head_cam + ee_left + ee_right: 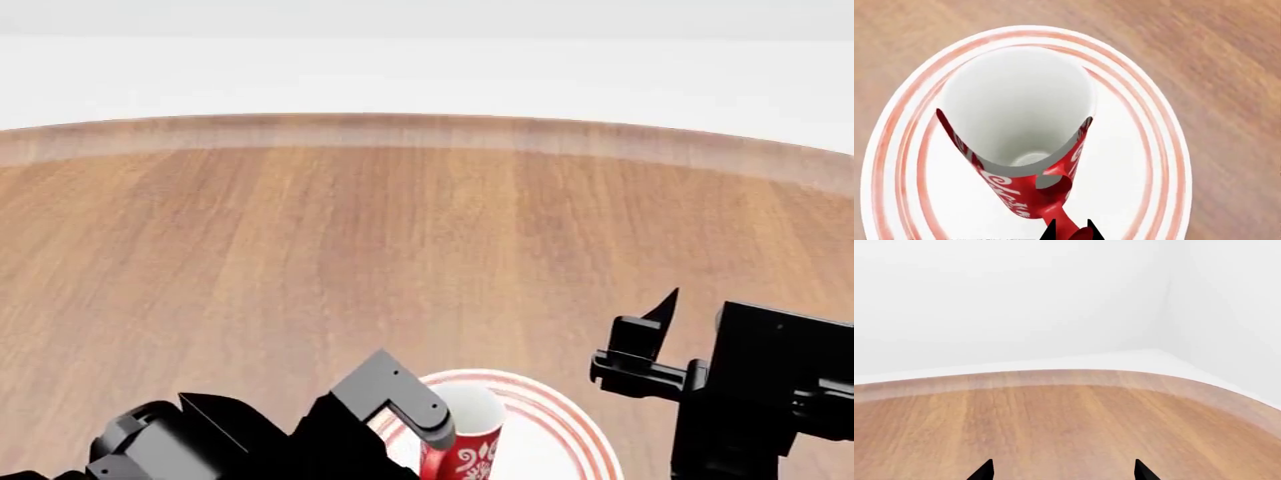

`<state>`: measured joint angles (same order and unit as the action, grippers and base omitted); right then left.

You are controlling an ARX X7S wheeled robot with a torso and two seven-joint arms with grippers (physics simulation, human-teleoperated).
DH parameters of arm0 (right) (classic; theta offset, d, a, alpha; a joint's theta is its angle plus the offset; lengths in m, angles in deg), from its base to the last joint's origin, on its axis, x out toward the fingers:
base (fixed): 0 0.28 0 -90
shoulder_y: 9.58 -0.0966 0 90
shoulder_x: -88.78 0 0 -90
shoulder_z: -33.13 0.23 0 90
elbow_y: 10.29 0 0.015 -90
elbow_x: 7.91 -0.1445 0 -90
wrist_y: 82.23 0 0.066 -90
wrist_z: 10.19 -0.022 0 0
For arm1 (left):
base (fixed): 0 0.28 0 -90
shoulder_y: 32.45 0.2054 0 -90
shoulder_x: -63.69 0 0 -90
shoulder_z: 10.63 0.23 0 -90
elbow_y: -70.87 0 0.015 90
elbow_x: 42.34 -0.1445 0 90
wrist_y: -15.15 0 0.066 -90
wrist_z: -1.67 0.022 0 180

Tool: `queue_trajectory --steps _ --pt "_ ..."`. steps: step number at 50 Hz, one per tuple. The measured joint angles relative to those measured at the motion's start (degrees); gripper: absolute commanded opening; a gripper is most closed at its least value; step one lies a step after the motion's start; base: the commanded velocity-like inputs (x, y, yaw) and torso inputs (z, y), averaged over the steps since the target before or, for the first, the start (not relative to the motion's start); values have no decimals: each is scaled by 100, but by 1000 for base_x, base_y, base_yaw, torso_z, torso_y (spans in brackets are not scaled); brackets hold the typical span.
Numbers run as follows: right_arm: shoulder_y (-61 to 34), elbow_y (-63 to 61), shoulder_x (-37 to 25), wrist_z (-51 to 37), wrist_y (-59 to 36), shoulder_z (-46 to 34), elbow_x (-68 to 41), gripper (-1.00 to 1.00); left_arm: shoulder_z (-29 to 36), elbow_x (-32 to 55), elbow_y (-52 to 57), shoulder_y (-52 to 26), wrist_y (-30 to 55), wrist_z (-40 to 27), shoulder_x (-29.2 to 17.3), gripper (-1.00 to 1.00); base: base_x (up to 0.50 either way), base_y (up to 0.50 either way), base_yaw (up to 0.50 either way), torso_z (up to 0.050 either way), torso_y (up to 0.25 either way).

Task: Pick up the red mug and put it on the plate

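Observation:
The red mug (1024, 195), with its white pattern and white inside, is upright over the middle of the plate (1147, 165), a white plate with red rings. My left gripper (1071, 231) is shut on the mug's red handle (1057, 217), which lies between the two black fingertips. I cannot tell whether the mug's base touches the plate. In the head view the mug (467, 445) and plate (574, 425) are at the bottom centre, with my left gripper (424, 425) beside the mug. My right gripper (641, 325) is open and empty, raised to the right of the plate; it also shows in the right wrist view (1063, 471).
The wooden table (400, 230) is round, with its curved far edge (427, 125) against a white background. The right wrist view shows the same tabletop (1054, 425) and white walls beyond it.

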<state>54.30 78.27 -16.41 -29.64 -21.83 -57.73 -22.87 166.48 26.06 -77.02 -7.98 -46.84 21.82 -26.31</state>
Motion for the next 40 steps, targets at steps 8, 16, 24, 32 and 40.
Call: queue_trajectory --steps 8,16,24,32,40 --pt "-9 20 -1 -5 14 -20 -8 100 -130 27 2 -2 120 -62 0 -100 0 0 0 0 0" --pt "-26 31 -6 -14 18 -38 -18 100 -48 1 -32 24 195 -120 -1 100 0 0 0 0 0" --pt "-37 29 -13 -26 13 -49 -33 100 23 -31 -57 36 232 -154 -1 100 0 0 0 0 0" --pt "-43 51 -14 -35 27 -65 -44 100 52 -76 -75 53 251 -143 -1 100 0 0 0 0 0" --pt "-44 77 -17 -42 45 -78 -56 100 64 -162 -72 51 244 -72 -1 100 0 0 0 0 0"
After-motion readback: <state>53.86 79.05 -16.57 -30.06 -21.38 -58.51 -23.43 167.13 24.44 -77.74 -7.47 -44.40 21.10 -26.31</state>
